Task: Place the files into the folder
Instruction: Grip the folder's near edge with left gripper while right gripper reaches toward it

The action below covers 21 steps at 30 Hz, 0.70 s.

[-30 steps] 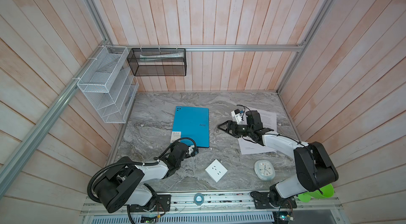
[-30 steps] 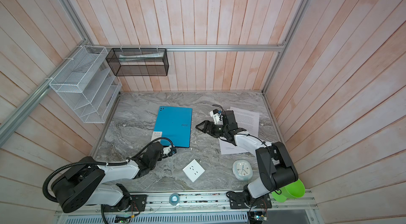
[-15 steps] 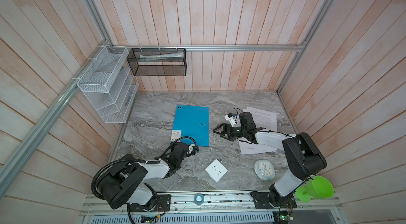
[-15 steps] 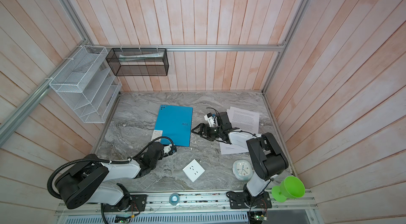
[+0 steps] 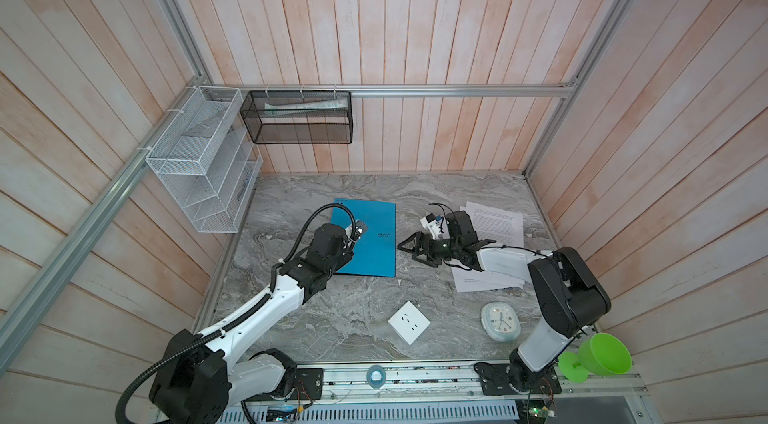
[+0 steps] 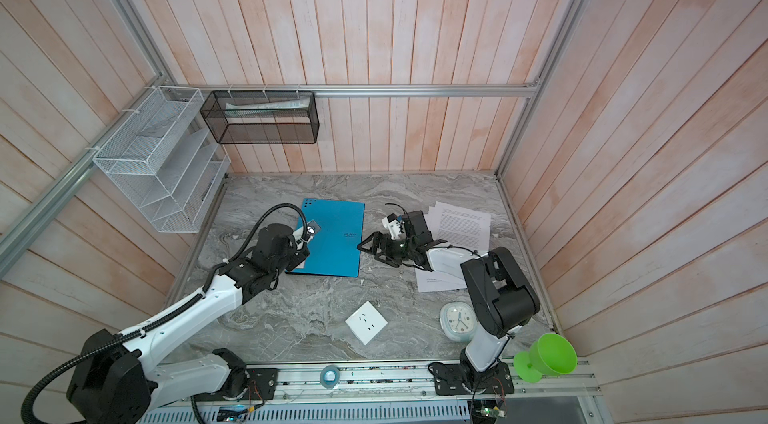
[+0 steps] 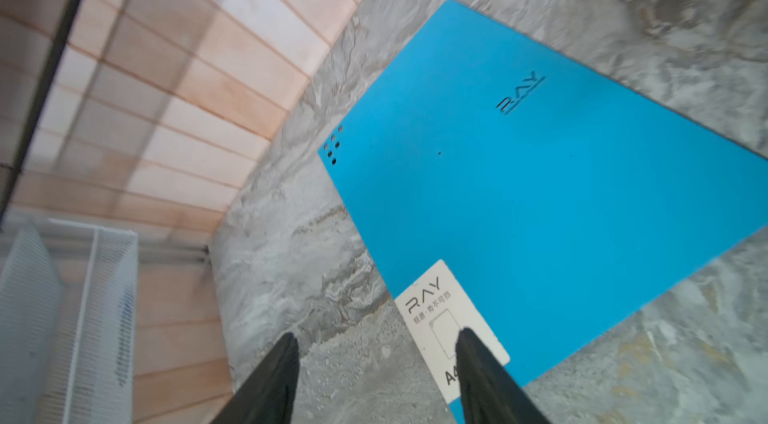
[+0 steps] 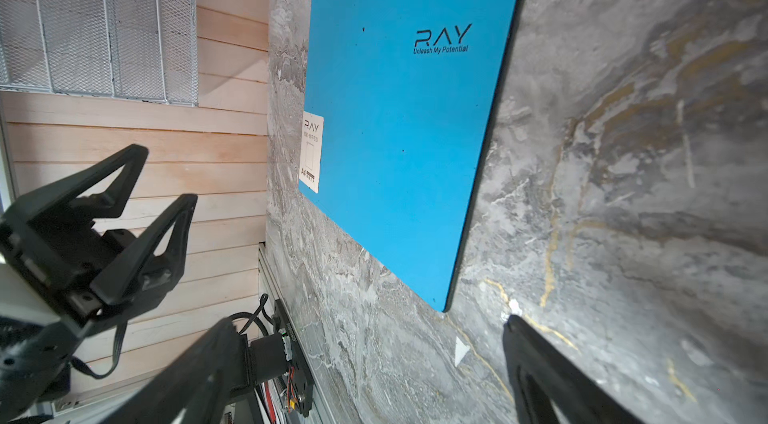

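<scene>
Txt on files (image 5: 496,223) too small to read, sheets partly under R arm (image 5: 503,261); folder (image 5: 374,243) label corner behind L arm (image 5: 324,251) in both top views.

Blue folder (image 8: 399,118) cover lettered "RAY Unleash My Potential", its white corner label (image 7: 446,326) printed "RAY" and "A4"

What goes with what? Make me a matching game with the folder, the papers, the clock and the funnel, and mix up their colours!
Things:
1. folder
2. papers
3. clock
4. funnel

Colours:
a. white with black print
b. green
c. bright blue
d. pale blue and white

Pairs: 1-c, 2-a, 3-d, 4-b.
</scene>
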### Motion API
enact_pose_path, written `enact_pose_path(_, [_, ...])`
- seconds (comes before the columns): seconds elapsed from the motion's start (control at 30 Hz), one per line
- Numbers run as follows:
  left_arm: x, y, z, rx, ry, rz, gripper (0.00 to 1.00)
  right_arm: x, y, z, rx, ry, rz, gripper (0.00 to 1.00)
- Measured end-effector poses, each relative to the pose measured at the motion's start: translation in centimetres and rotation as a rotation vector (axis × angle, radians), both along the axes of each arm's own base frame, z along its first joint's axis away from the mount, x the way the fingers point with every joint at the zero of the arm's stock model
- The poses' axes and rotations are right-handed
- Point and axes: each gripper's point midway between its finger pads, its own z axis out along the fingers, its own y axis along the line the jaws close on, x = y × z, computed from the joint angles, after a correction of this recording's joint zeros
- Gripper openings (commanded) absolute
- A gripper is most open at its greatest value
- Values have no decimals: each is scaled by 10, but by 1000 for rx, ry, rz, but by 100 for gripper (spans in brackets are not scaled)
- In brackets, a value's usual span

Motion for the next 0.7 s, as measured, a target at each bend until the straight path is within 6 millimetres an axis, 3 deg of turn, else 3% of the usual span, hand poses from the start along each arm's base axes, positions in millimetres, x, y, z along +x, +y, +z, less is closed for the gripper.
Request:
enact_pose_path(0.23, [41, 61, -63, -339, 373, 361, 66, -27, 30, 31, 22, -37, 32, 98])
enact_pose_path(0.33, [35, 60, -74, -442, 452, 426, 68, -36, 41, 40, 33, -42, 33, 98])
enact_pose_path(0.53, [25, 35, -85, -632, 583, 458, 68, -54, 61, 40, 33, -23, 25, 98])
enact_pose_path(0.7, [21, 44, -98, -725, 660, 541, 68, -62, 80, 37, 54, -8, 16, 98])
